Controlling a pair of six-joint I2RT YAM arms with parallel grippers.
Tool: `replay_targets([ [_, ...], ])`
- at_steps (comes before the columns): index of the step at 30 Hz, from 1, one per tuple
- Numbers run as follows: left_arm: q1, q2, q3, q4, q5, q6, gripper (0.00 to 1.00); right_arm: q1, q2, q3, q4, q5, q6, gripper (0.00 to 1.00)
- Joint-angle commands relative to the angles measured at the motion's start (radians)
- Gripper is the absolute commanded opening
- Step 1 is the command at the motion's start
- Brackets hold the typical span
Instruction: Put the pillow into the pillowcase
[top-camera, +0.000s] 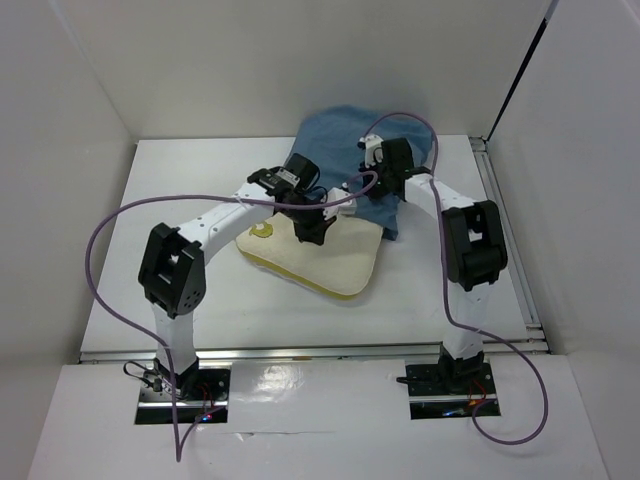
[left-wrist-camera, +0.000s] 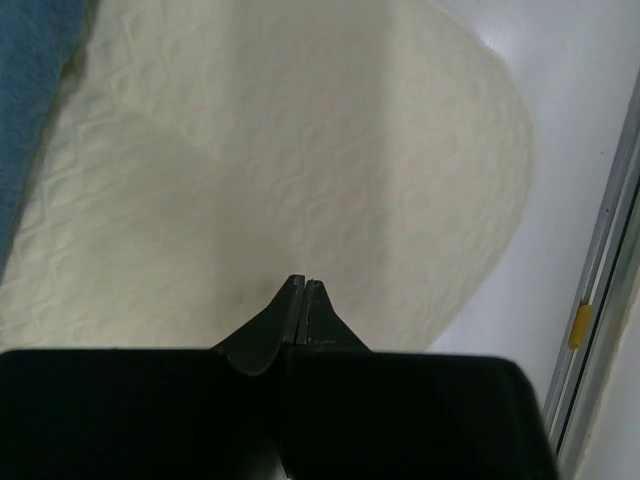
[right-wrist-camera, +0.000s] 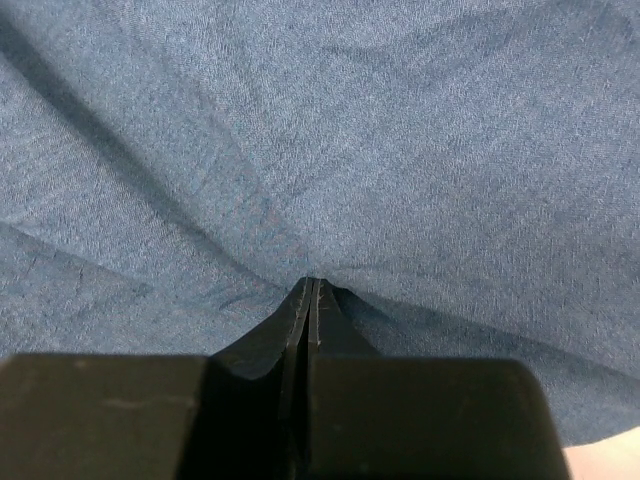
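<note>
Nearest to you, the pillow (top-camera: 335, 268) lies flat on the table (top-camera: 180, 180), in the middle, a little turned, with one corner pointing to the near side. It is not yet in the pillowcase at all.

Your left gripper (left-wrist-camera: 303, 286) hovers over the far part of the pillow. Its jaws are closed, with the tips above the quilted cover. I judge that they hold nothing of this cover, as cloth between them is not visible. This place makes sense, because from there you can go down and drive the pillow's far edge toward the opening.

Just behind, the pillowcase (top-camera: 335, 135) lies in a wrinkled heap at the far middle of the table. Its near edge touches the pillow's far edge.

Your right gripper (right-wrist-camera: 312, 286) is closed on the blue cloth, and the folds run together at its tips, so it grips the pillowcase. I think it holds one layer in order to lift the mouth open. Whether it has only the upper layer, I cannot tell. If it has both, the mouth does not open and the pillow only pushes the sack away.
</note>
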Motion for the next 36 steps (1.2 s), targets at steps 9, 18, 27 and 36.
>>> replay_targets([
  [9, 0.018, 0.033, -0.045, 0.110, -0.131, 0.008, 0.00, -0.057, -0.150, -0.120, -0.137, 0.021, 0.001, 0.00],
  [18, 0.199, 0.182, 0.085, 0.043, -0.113, -0.072, 0.00, -0.057, -0.214, -0.139, -0.266, -0.085, 0.040, 0.00],
  [27, 0.357, 0.345, 0.366, 0.001, -0.107, -0.137, 0.00, -0.057, -0.214, -0.070, -0.358, -0.252, 0.060, 0.00],
  [36, 0.309, 0.023, 0.288, -0.212, 0.154, 0.035, 1.00, -0.057, -0.185, 0.004, -0.349, -0.241, 0.060, 0.00],
])
